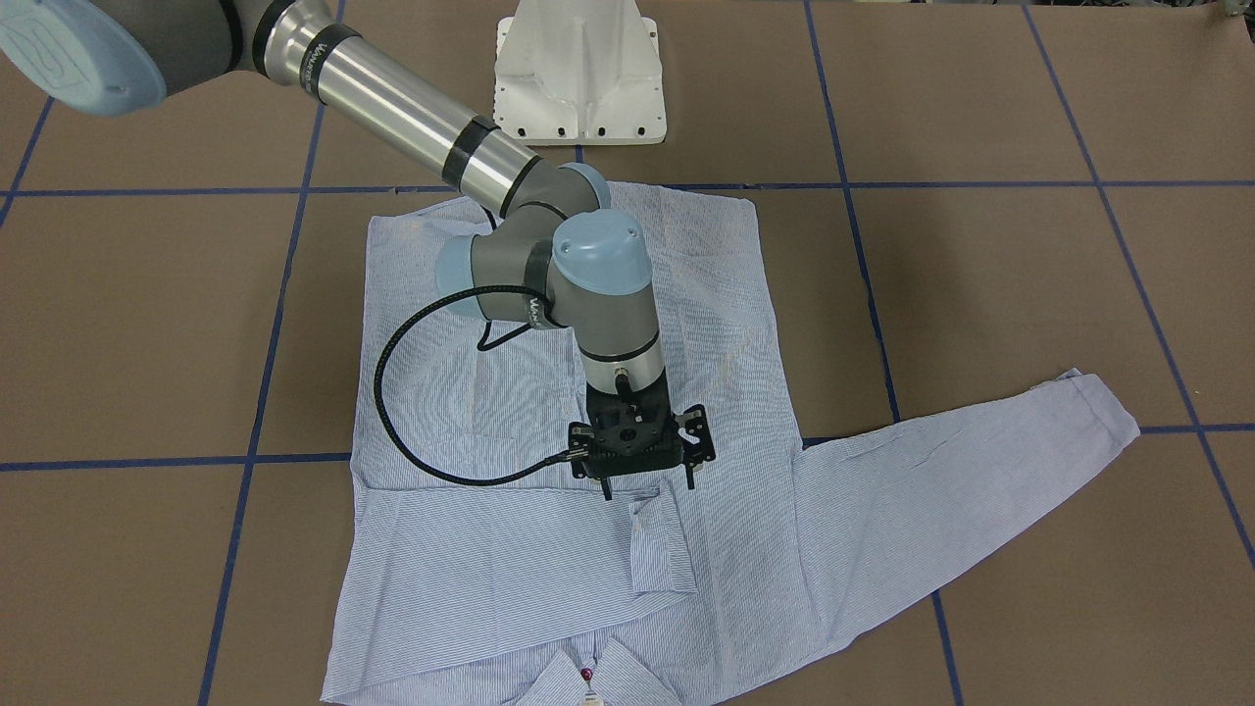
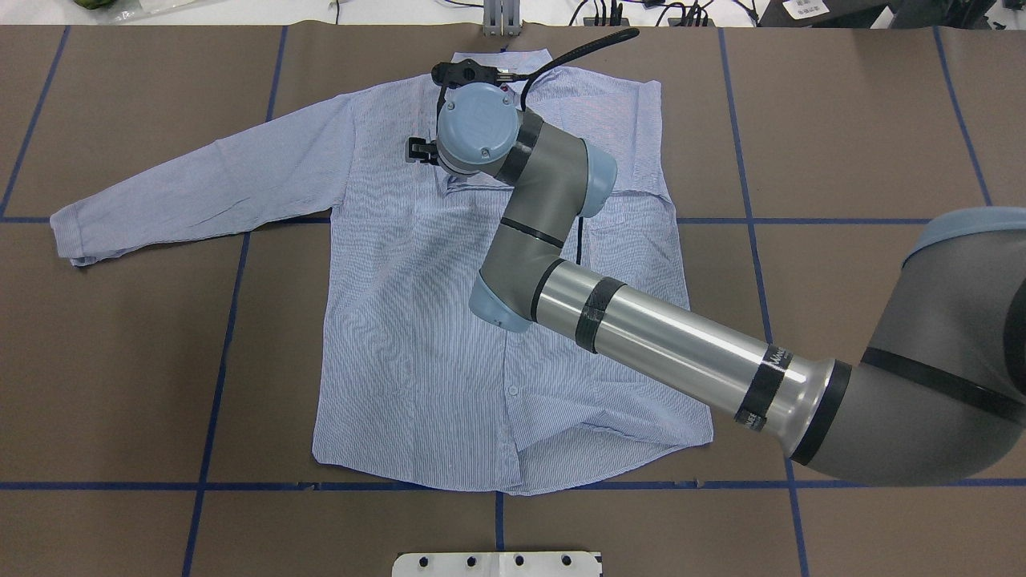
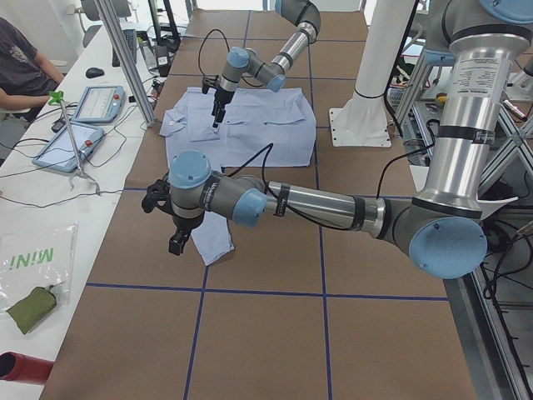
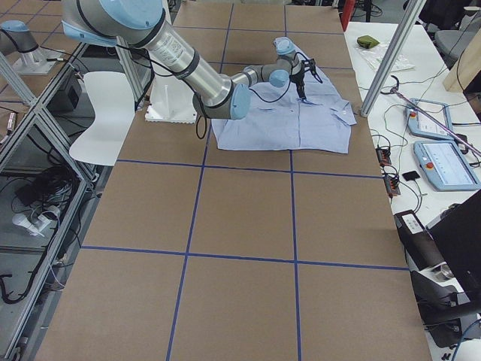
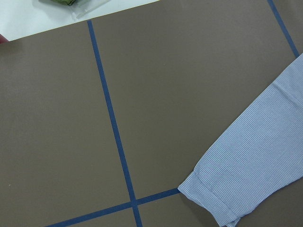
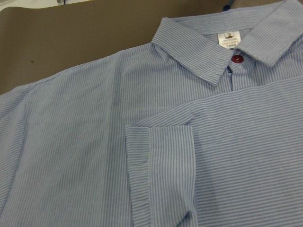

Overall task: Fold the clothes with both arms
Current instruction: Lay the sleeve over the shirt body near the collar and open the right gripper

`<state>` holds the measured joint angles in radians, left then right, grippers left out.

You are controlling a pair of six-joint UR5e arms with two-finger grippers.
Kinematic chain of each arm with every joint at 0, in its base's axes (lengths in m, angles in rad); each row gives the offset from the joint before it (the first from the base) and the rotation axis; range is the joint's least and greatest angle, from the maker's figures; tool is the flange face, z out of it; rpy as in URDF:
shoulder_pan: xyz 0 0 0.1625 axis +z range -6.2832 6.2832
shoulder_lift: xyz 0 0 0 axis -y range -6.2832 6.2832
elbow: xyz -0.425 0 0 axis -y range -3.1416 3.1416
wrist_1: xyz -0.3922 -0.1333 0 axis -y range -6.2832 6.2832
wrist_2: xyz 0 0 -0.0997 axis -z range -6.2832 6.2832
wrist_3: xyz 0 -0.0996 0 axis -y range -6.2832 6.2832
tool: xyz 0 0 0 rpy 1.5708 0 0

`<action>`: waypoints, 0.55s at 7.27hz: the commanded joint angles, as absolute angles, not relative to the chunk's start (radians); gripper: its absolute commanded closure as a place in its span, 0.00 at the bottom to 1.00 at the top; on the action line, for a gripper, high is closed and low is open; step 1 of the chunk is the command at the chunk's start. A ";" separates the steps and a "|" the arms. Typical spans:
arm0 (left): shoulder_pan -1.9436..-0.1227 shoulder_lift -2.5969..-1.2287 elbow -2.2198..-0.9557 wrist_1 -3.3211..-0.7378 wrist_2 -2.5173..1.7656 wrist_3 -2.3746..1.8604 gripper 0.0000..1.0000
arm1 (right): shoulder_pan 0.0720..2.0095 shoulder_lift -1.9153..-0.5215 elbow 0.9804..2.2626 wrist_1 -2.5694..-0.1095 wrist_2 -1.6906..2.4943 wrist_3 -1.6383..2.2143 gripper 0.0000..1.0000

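Table: the brown table [image 2: 120, 361] has blue tape lines, and the shirt [image 2: 417, 336] lies flat on it, front side up.
Bottom edge: the shirt's bottom edge is nearest the robot. It looks mostly smooth, with a small ripple on the robot's right.
Left sleeve: the long sleeve [image 2: 200, 188] sticks straight out to the robot's left. Its cuff [image 5: 213, 198] rests on bare table.
Left gripper: the left gripper [image 3: 175, 237] hangs high over bare table near that cuff. It shows close up from the side, so I can tell its fingers are apart.
Step now: I think this sleeve gets folded next.
How to do it well: pinch the cuff right at its end. Lift only a little, carry it straight across the chest, and lay it flat over the other sleeve.
Right gripper: the right gripper [image 1: 649, 485] points down over the chest with its fingers apart, holding nothing.
Folded sleeve: the other cuff [image 1: 662, 539] lies across the chest, just in front of that gripper.
Watch out: the right arm should lift away first, or the two arms may bump.
Collar: the collar [image 6: 194, 49] and its red button [image 6: 236, 58] are farthest away. Keep them lying neat.
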<state>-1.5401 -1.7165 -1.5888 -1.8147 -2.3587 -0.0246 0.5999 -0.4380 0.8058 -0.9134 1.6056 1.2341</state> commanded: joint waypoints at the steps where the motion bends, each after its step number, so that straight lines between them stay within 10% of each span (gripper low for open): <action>1: -1.540 -1.717 -1.591 -1.815 -2.358 -0.023 0.00 | 0.600 -0.430 0.755 -0.888 1.601 1.267 0.03; 4: -1.540 -1.710 -1.592 -1.815 -2.359 -0.020 0.00 | 0.598 -0.395 0.668 -0.841 1.605 1.264 0.05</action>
<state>-1.5401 -1.7138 -1.5912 -1.8147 -2.3581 -0.0217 0.5986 -0.4186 0.7192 -0.8698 1.6042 1.2648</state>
